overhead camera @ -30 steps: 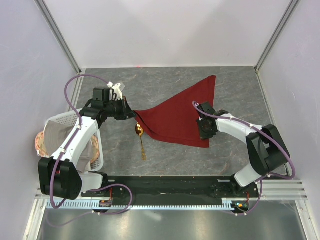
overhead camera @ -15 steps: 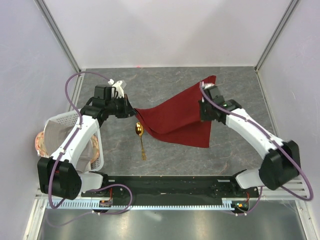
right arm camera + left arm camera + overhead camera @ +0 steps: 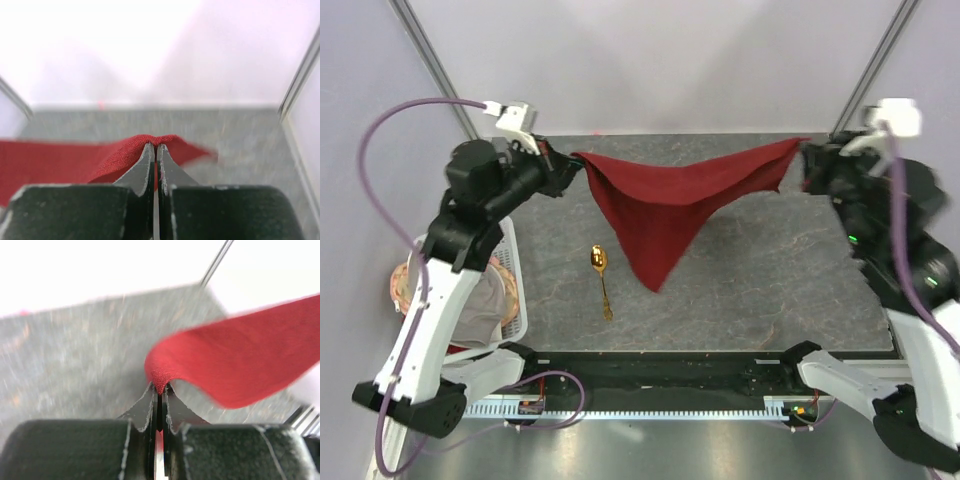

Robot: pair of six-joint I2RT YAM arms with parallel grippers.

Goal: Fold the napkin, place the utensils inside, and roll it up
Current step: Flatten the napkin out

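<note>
The dark red napkin point(image 3: 665, 205) hangs in the air, stretched between both grippers, its lowest corner drooping toward the table near the middle. My left gripper point(image 3: 576, 160) is shut on the napkin's left corner point(image 3: 160, 381). My right gripper point(image 3: 804, 152) is shut on its right corner point(image 3: 155, 142). A gold spoon point(image 3: 602, 275) lies on the grey table, bowl toward the far side, just left of the hanging corner and free of the cloth.
A white basket point(image 3: 510, 300) with a grey-beige cloth stands at the table's left edge under the left arm. The grey marbled table point(image 3: 770, 270) is walled at the back and both sides.
Both arms have risen and spread apart, lifting the napkin off the table and pulling it taut in the air. The spoon has not moved.
</note>
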